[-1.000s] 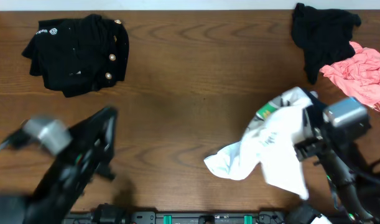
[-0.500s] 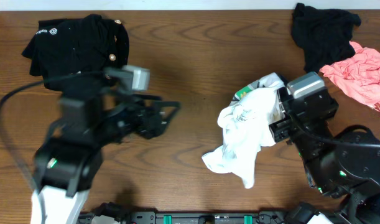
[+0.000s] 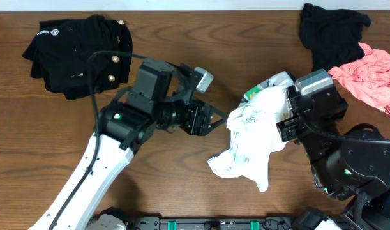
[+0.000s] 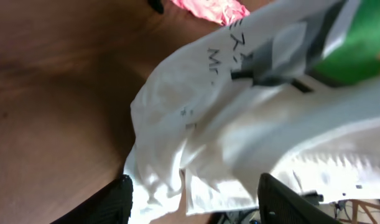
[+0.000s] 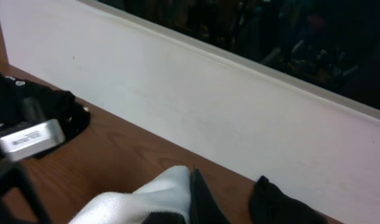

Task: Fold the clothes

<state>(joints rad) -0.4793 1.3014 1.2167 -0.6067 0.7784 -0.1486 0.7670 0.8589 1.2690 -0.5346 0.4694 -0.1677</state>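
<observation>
Right tool [image 3: 286, 121]: closed on a bunch of the white T-shirt [image 3: 251, 137], centre-right of frame. The cloth is held raised and drapes downward, probably to offer a loose edge.
Left tool [image 3: 212, 120]: fingers wide, with shirt fabric between them in the wrist view, not gripped.
Left arm [image 3: 112, 160]: stretched diagonally up from lower left.
Right arm [image 3: 348, 166]: hunched at lower right.
On the desk [image 3: 201, 38]: buttoned black piece [image 3: 80, 54] upper left; black piece [image 3: 332, 35] and pink piece [image 3: 370, 76] upper right.

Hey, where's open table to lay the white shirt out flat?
Bare wood runs along the far edge between the buttoned black garment and the black piece, and near-side between the left arm and the white T-shirt. The right side is crowded: pink garment, right arm.
</observation>
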